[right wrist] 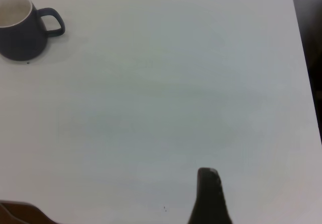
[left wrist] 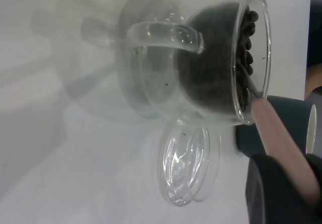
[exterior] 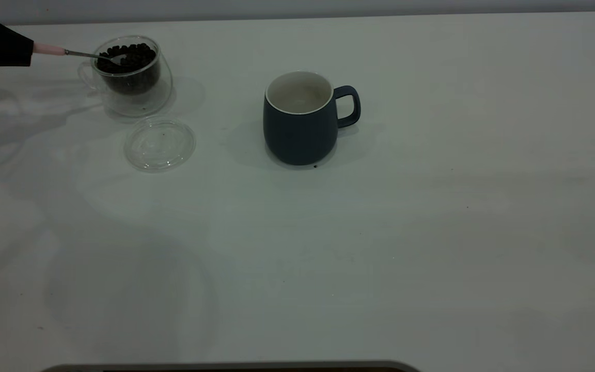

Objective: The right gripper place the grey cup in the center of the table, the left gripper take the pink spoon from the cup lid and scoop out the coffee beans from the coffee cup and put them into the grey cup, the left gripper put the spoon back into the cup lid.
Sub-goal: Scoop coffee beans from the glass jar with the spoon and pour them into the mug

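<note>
With the left gripper point(exterior: 26, 49) pinching the spoon point(exterior: 78, 52) whose bowl sits in the beans point(exterior: 131, 58) of the glass cup point(exterior: 131, 75) at the bench's point(exterior: 432, 232) ten o'clock, it should dig under, lift level, then travel steadily to the mug point(exterior: 300, 121) at centre.

I'm scanning the mug point(exterior: 300, 129), the glass cup point(exterior: 131, 77), the lid point(exterior: 159, 144) and the table point(exterior: 432, 232), and I'm reading no lettering, labels or numbers anywhere.

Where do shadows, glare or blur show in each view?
Exterior view: soft shadows fall left of the dark blue-grey mug on the white table. Left wrist view: glare streaks the flat clear glass lid; the pink-handled spoon looks blurred. Right wrist view: even light, no glare.
</note>
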Action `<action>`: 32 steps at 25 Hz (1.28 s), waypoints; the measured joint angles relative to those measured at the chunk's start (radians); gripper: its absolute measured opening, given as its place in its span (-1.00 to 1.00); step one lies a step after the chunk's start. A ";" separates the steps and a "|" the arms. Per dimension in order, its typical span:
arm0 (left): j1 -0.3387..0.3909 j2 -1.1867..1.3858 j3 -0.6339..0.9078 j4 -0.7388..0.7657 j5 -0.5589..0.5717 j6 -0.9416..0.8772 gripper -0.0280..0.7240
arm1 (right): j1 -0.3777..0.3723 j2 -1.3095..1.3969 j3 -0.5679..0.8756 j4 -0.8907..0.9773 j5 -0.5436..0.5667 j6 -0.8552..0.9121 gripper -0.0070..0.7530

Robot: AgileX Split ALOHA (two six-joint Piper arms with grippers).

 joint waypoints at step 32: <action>-0.075 -0.114 0.000 0.007 0.000 -0.052 -0.59 | 0.000 0.000 0.000 0.000 0.000 0.000 0.57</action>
